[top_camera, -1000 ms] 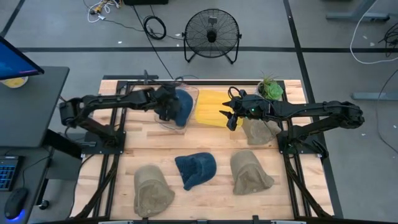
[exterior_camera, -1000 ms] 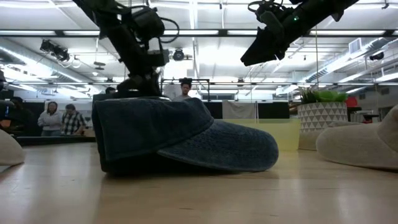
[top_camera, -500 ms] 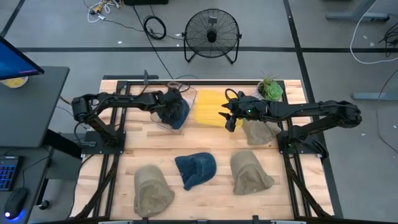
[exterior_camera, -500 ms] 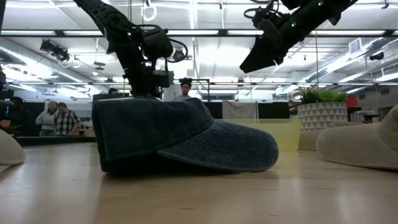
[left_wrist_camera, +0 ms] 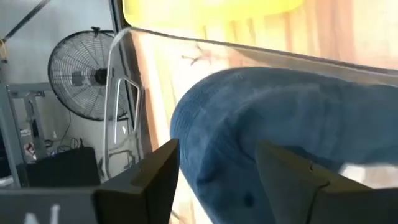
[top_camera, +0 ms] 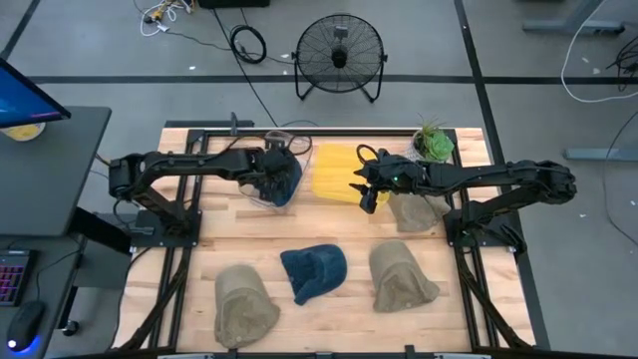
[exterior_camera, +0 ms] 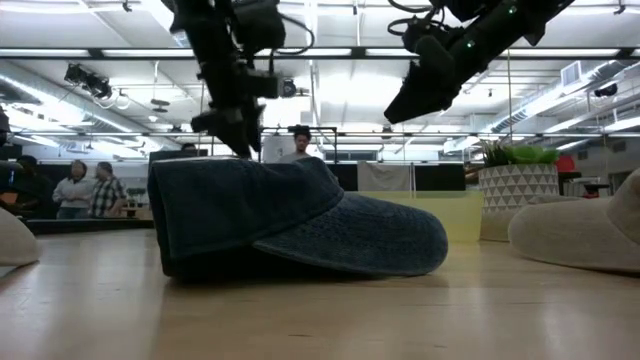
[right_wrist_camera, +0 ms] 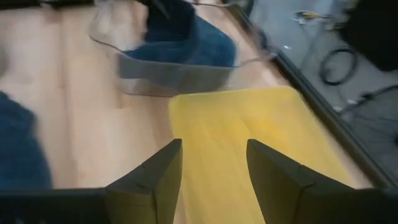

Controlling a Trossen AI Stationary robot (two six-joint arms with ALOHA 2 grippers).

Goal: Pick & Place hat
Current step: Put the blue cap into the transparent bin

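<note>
A blue hat (top_camera: 286,180) lies in a clear bin (top_camera: 305,153) at the table's far side, resting on the bin's floor. My left gripper (top_camera: 271,172) hangs just above it, open, with the hat's crown (left_wrist_camera: 267,124) showing beyond the two spread fingers. My right gripper (top_camera: 365,192) hovers open and holding nothing over the near right part of a yellow bin (top_camera: 334,172). A second blue hat (top_camera: 314,271) sits brim-down on the table's near middle.
Three tan hats lie on the wood: near left (top_camera: 246,304), near right (top_camera: 401,279), and far right (top_camera: 414,211) under the right arm. A potted plant (top_camera: 434,142) stands at the far right corner. A floor fan (top_camera: 340,55) stands beyond the table.
My left gripper has let go of the blue hat, which has settled down into the clear bin. The gripper has then risen a little above it. My right gripper has sunk slightly over the yellow bin.
</note>
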